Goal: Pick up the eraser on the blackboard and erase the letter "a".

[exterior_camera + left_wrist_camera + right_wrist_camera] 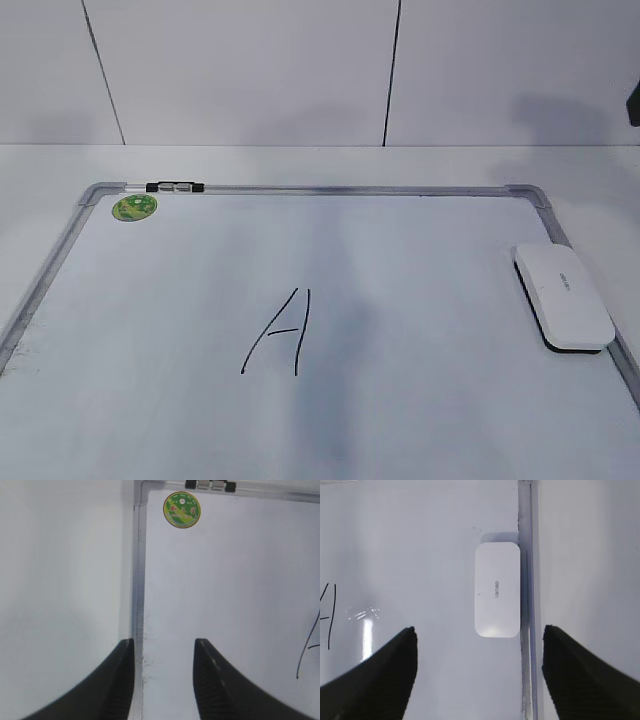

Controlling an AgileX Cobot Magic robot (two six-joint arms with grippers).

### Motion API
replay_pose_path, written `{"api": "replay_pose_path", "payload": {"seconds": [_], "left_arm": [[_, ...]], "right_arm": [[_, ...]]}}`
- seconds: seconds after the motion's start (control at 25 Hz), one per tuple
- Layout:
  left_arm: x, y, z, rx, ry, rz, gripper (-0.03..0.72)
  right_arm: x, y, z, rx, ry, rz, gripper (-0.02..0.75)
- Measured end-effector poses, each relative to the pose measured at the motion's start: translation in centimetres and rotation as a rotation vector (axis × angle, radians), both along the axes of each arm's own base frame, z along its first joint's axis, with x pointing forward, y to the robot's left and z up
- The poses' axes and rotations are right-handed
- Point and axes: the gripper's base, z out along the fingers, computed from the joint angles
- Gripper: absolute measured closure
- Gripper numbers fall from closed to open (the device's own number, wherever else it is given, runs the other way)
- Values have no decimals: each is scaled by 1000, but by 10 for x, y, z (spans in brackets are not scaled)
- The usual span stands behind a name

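Observation:
The white eraser point(563, 296) lies flat on the blackboard point(420, 260), a white board with a grey frame, against its right edge. In the right wrist view the eraser point(497, 590) lies ahead of my open, empty right gripper point(480, 630), which hovers above the board. My left gripper point(164, 645) is open and empty over the board's left frame rail point(138, 580). A tall angular capital "A" point(280, 335) is drawn mid-board. No small lowercase "a" shows in any view. Only the tip of my right gripper shows in the exterior view.
A round green sticker point(134, 207) sits at the board's far left corner, and it also shows in the left wrist view point(182, 509). A small black-and-silver clip point(175, 187) lies on the far frame rail. White table surrounds the board.

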Motion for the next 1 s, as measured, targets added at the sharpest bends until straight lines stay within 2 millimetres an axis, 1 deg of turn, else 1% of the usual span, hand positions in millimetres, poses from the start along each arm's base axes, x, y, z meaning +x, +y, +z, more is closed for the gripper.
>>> {"api": "replay_pose_path", "payload": {"seconds": [0.12,0.28,0.36,0.48,0.6,0.72,0.88,1.0], "left_arm": [[-18,-6,15,-2,-39,-31,389],[-44,-13,32,-9,-78,-77,382],[-56,-12,40,-12,-97,-79,380],[-79,-10,52,-20,-130,-75,379],[-107,-7,66,-26,-197,-76,379],[-135,-4,77,-33,-269,-78,379],[-172,-1,80,-56,-349,-85,379],[-194,0,70,-73,-373,-93,379]], "right_arm": [[-25,-3,3,3,-22,0,145],[-61,-6,0,9,-35,3,144],[-77,-7,-4,9,-38,11,144],[-99,-2,-10,14,-50,55,145],[-119,1,-12,23,-70,95,145],[-137,-2,-10,41,-115,90,145],[-160,-3,-5,67,-175,114,145],[-172,-4,-1,84,-216,133,146]]}}
